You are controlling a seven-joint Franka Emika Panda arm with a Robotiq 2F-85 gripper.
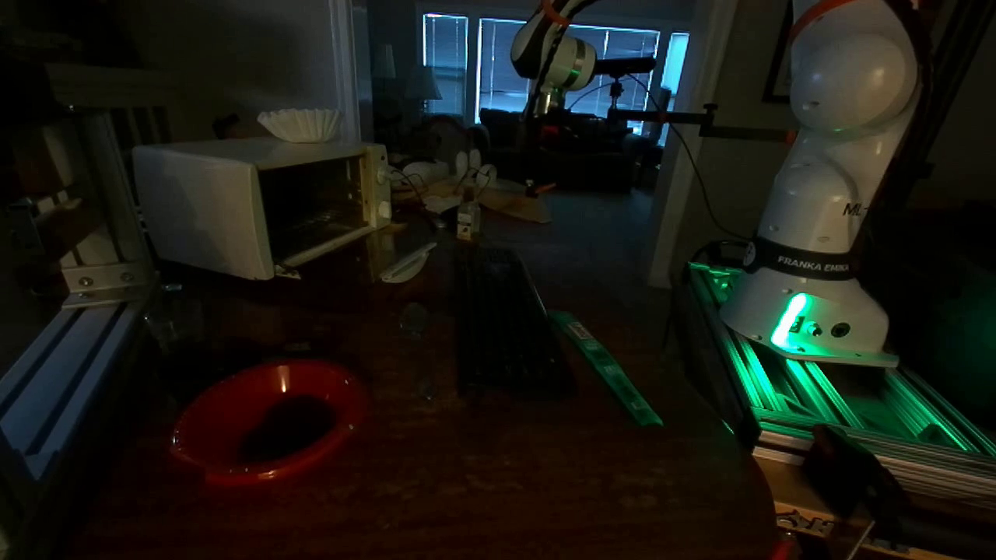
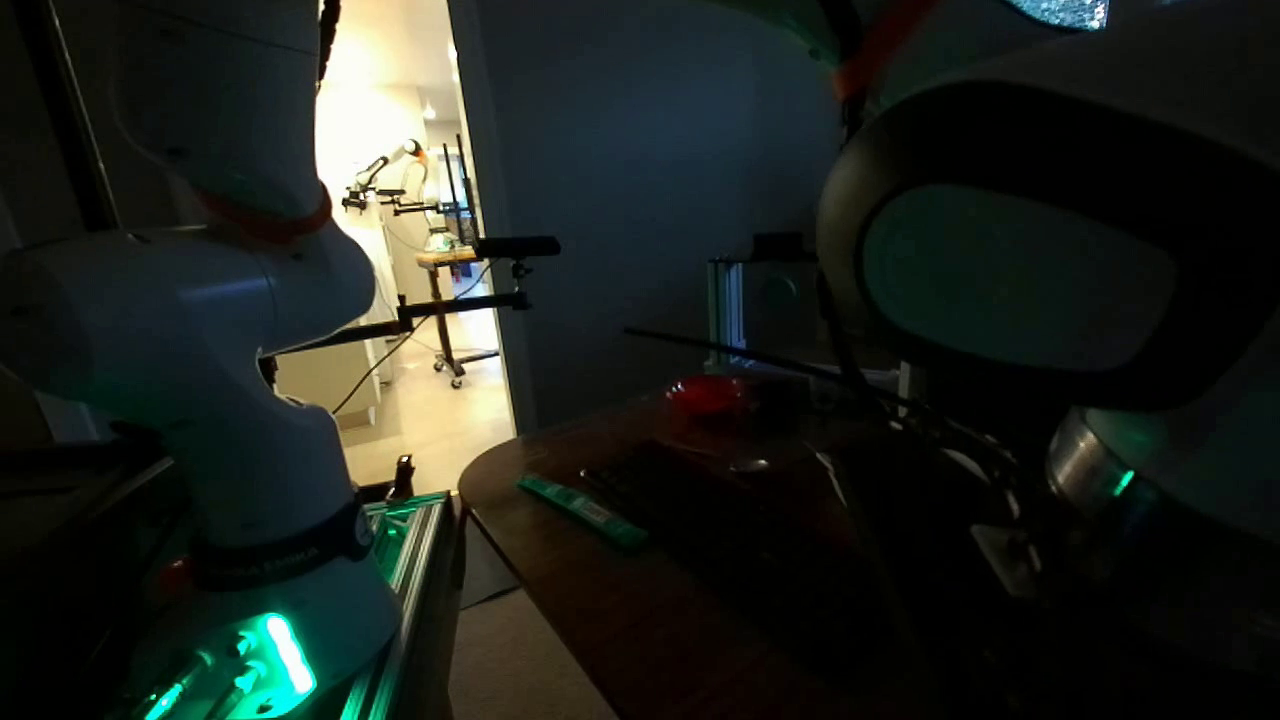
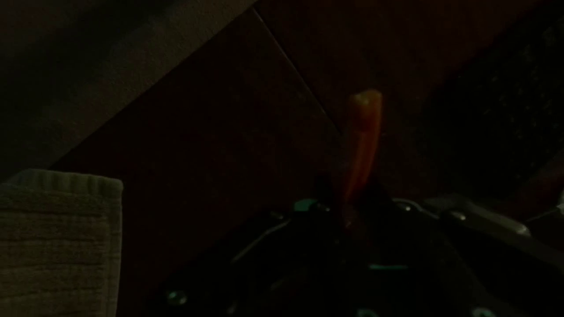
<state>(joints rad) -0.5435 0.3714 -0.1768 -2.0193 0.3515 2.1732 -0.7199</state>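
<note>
Gripper point(image 3: 349, 198) pinches an orange object point(image 3: 365, 141) over the table point(image 1: 482, 482); black keyboard point(image 1: 506, 327) lies beside a green strip point(image 1: 609, 369).

On and about the tabletop point(image 1: 482, 482), one bowl point(image 1: 226, 404), one keyboard point(image 1: 510, 334), one green strip point(image 1: 608, 369), one toaster oven point(image 1: 198, 206) and one bottle point(image 1: 468, 216) are counted. In the wrist view, one orange object point(image 3: 365, 136) is held by one claw point(image 3: 348, 200). One near robot arm point(image 2: 240, 320) and one distant robot arm point(image 2: 410, 148) are seen in an exterior view.
</note>
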